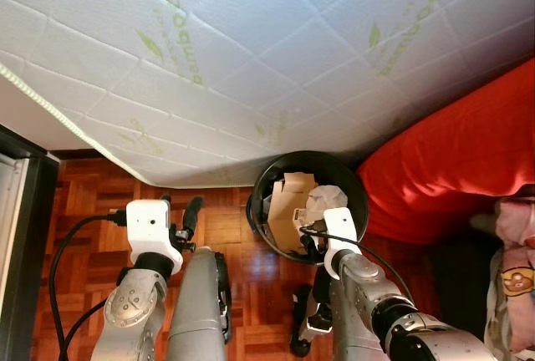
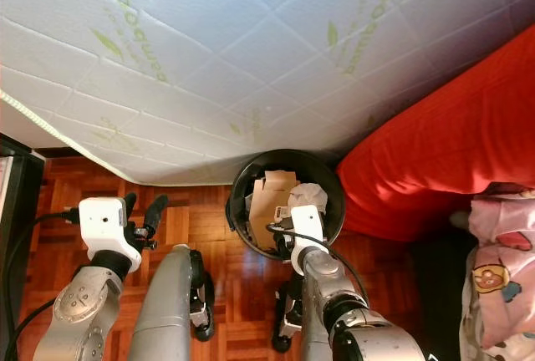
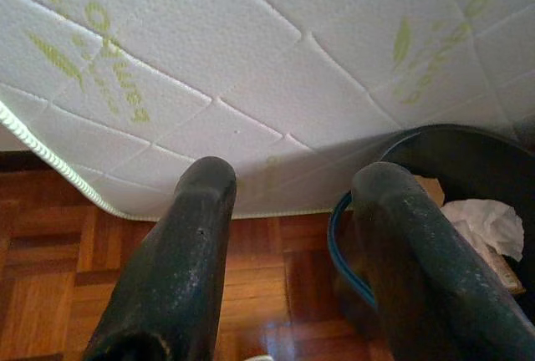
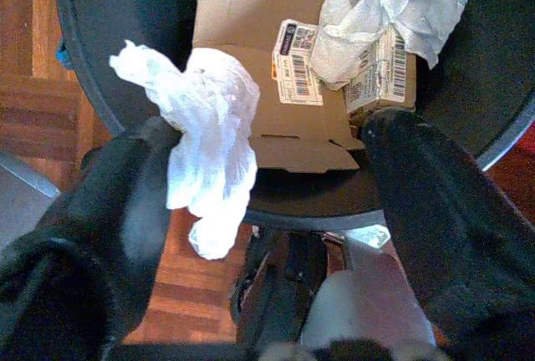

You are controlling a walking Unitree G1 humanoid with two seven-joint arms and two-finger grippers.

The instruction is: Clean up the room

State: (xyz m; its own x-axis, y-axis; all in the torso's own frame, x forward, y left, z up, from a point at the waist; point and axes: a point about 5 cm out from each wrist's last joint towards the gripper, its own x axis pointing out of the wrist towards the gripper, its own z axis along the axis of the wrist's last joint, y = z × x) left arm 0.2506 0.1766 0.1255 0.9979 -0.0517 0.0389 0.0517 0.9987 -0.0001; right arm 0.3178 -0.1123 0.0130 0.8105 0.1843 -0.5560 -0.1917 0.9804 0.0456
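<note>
On parquet floor, black bin beside mattress.

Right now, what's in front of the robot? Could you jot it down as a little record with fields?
Bin: black round waste bin on the wood floor, against the mattress edge
Bin contents: cardboard box, crumpled paper
Right claw: open at the bin's near rim, a white tissue clinging to one finger
Left claw: open, empty, over the floor
Behind: white quilted mattress
Right side: red blanket
</note>
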